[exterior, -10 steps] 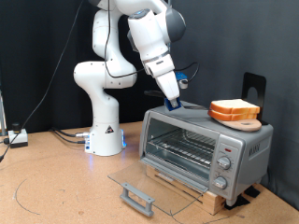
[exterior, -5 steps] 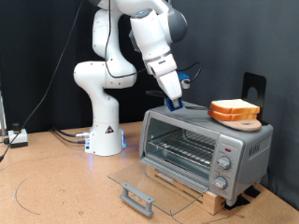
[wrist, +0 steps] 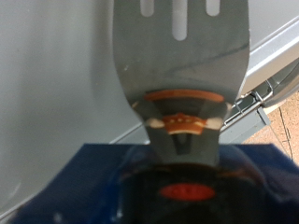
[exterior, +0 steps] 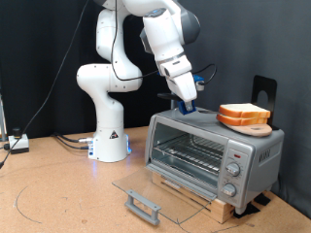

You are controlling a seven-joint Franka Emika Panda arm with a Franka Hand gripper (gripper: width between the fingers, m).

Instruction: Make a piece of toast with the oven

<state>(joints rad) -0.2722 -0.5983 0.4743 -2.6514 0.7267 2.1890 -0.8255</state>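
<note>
Toast [exterior: 244, 111] was seen stacked on a round board [exterior: 255, 127] atop the oven [exterior: 212, 152], toward the exterior view's right. Left of it, the hand [exterior: 188, 105] was held low over the oven's top, closed on a spatula [wrist: 182, 56]. From the hand, the toast lay rightward, near but apart. The oven's glass door [exterior: 148, 191] was hung open onto the bench [exterior: 58, 194].

Exterior view: distant, facing oven [exterior: 209, 150] front. Wrist view: close above oven [wrist: 56, 84] top.
</note>
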